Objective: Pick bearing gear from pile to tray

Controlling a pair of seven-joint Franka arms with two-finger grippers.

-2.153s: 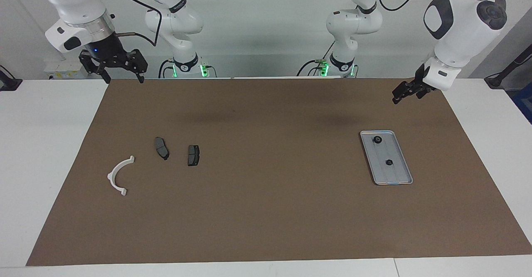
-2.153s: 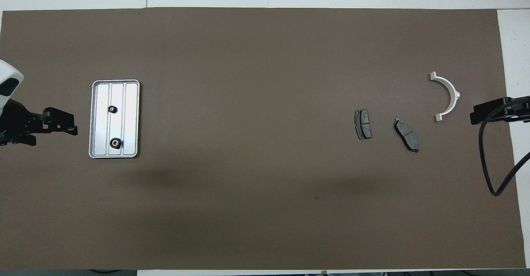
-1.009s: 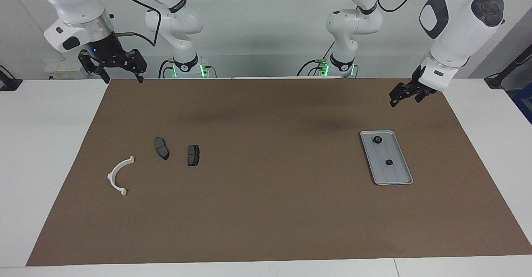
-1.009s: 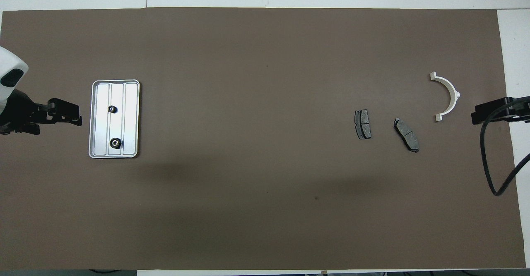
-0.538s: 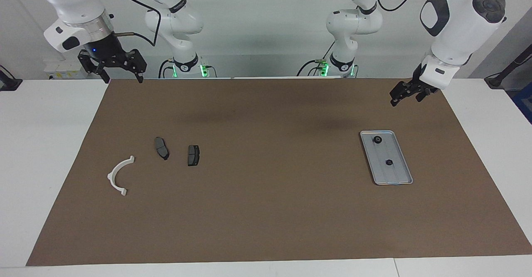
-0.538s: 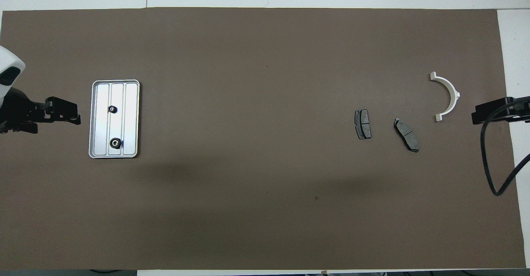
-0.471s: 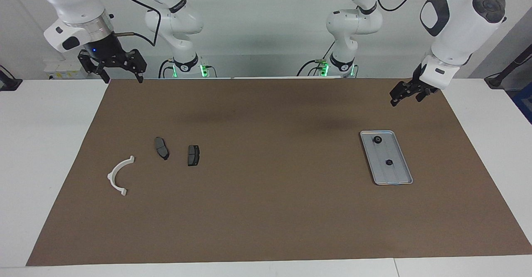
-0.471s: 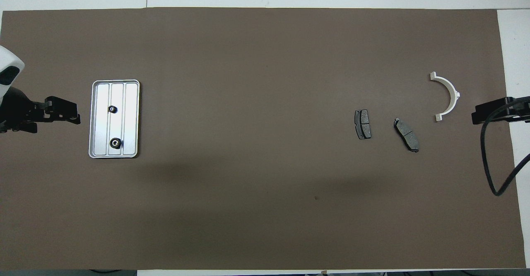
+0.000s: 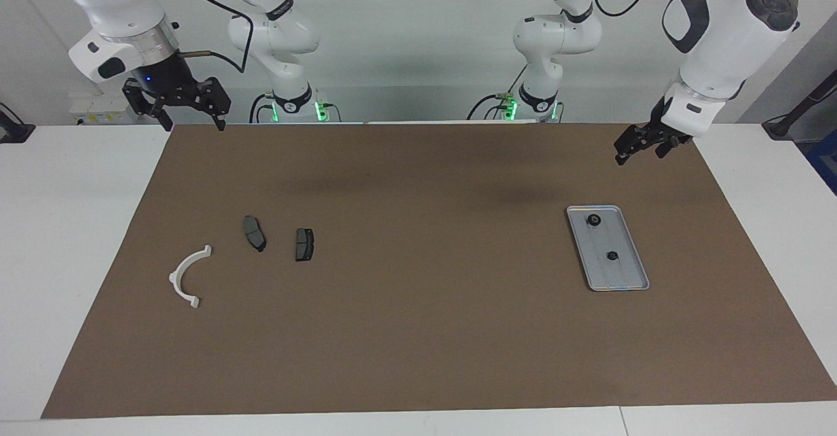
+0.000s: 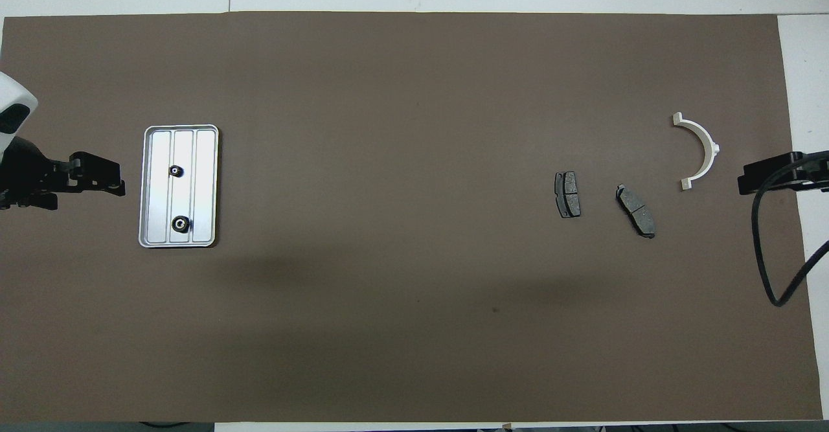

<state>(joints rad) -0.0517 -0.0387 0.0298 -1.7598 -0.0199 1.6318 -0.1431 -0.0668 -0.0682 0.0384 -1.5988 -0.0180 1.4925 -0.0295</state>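
The left gripper (image 9: 629,149) hangs empty with its fingers spread, raised over the mat's edge at the left arm's end, its arm bent sharply down from above. Below it lies the tray (image 9: 628,284), two black bearing gears (image 9: 594,220) resting inside. The right gripper (image 9: 189,117), fingers also apart and empty, waits over the mat's edge at the right arm's end, well apart from the brake pads (image 9: 303,244) and white bracket (image 9: 185,276).

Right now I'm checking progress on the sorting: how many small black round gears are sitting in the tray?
2. Both lie in the tray: one gear farther from the robots, the other gear nearer to them. None shows among the loose parts at the right arm's end.
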